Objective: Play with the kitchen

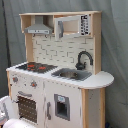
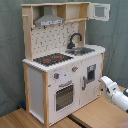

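Evidently the approach step was in hand: the kitchen (image 2: 62,65) stood on the table, untouched. The gripper (image 2: 104,83) (finger state indeterminate) hovered near its front, needing a target.

A tall white and light-wood toy play kitchen (image 1: 55,75) (image 2: 62,60) stands upright in both exterior views. Its counter holds a black hob with red rings (image 1: 35,66) (image 2: 52,59) beside a silver sink (image 1: 72,74) (image 2: 81,50) with a curved black faucet (image 1: 83,59) (image 2: 74,39). A grey hood (image 1: 38,29) (image 2: 49,20) hangs above the hob. The windowed oven door (image 1: 27,107) (image 2: 64,96) is closed below the knobs (image 1: 34,84) (image 2: 74,69).
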{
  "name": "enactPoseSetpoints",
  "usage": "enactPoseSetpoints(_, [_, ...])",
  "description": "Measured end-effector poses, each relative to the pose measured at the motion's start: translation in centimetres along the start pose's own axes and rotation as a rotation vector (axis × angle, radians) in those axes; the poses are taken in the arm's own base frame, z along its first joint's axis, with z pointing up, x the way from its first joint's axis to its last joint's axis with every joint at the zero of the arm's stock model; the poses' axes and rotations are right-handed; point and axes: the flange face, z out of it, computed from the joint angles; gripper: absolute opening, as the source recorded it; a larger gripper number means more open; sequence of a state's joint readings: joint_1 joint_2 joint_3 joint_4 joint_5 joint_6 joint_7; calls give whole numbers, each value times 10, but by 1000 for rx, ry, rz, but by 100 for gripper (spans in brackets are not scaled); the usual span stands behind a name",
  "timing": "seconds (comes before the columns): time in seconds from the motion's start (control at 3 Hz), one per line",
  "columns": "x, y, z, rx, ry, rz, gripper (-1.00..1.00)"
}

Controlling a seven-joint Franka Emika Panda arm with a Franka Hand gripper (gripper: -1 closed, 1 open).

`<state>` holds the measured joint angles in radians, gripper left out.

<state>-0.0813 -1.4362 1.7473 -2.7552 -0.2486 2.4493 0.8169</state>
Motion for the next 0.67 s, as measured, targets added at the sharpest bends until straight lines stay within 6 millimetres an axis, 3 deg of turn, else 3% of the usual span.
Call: enactPoseSetpoints(0.67, [1, 6, -13, -22, 22, -195, 100])
